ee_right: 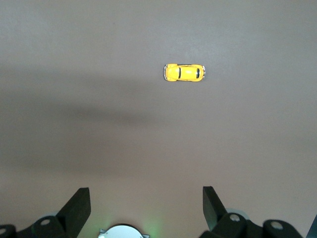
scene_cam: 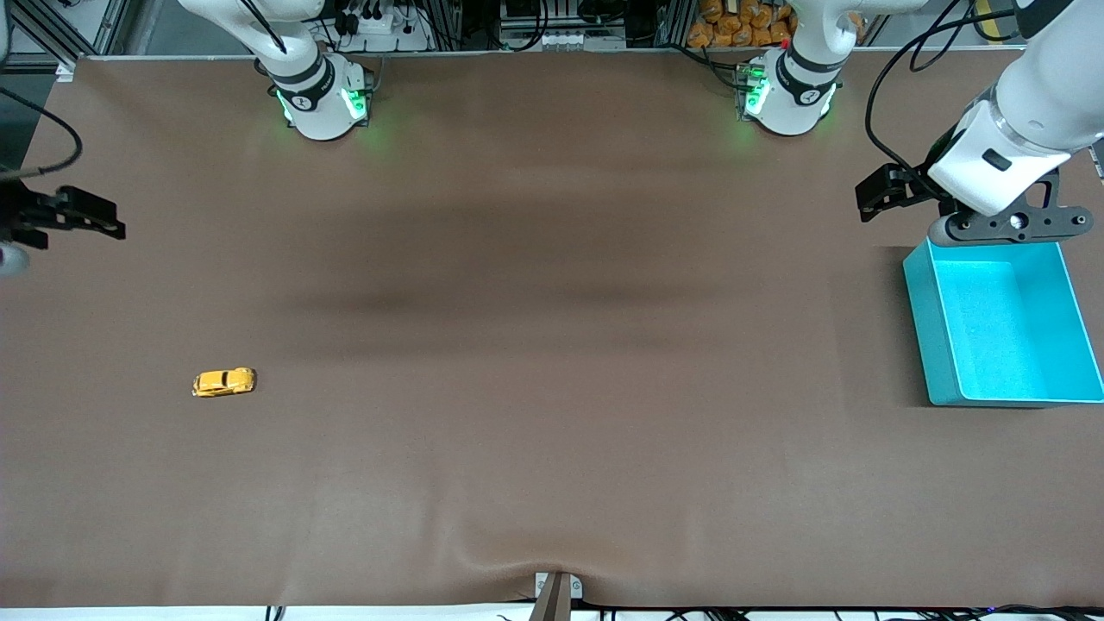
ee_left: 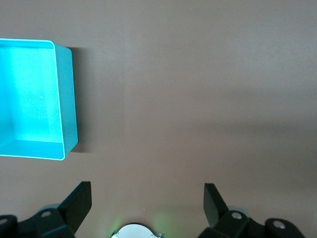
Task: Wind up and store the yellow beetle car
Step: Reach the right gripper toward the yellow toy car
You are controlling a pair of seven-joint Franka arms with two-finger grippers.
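The yellow beetle car rests on its wheels on the brown table toward the right arm's end; it also shows in the right wrist view. My right gripper hangs open and empty over the table's edge at that end, apart from the car; its jaws stand wide. The turquoise bin stands empty at the left arm's end and shows in the left wrist view. My left gripper is open and empty in the air beside the bin's corner nearest the robot bases.
The two arm bases stand along the table's edge at the top, with cables and a pile of orange items past it. A metal clamp sits at the table's edge nearest the front camera.
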